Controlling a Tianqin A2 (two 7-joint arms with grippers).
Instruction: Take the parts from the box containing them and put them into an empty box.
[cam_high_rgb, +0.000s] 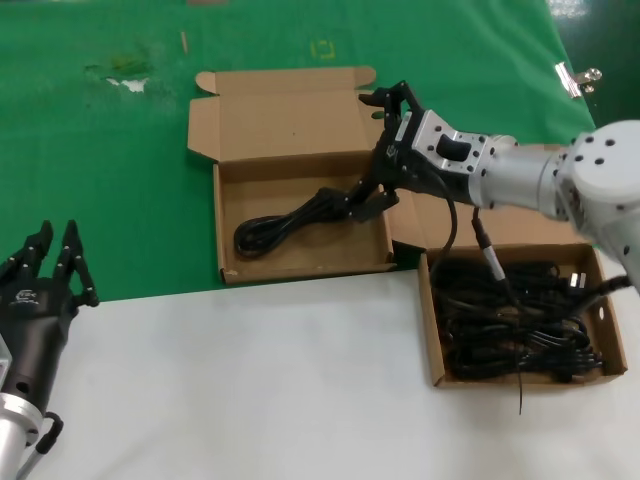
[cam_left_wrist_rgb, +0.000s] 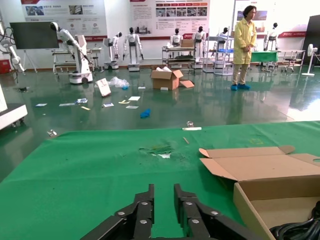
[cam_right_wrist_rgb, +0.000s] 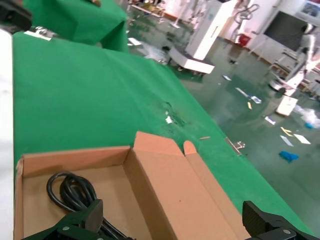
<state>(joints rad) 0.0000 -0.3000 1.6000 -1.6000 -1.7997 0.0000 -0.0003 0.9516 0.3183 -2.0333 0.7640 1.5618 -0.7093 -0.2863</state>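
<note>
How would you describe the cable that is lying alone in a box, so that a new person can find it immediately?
Find the open cardboard box on the green cloth, its lid flap folded back, under the right end effector. Inside lies one black cable bundle, running from near the box's middle toward its front-left corner. Unlike the tangled cables heaped in the other box on the white surface, it lies by itself.

One cable (cam_high_rgb: 285, 225) in left box (cam_high_rgb: 300, 262); right box (cam_high_rgb: 437, 340) full.
</note>
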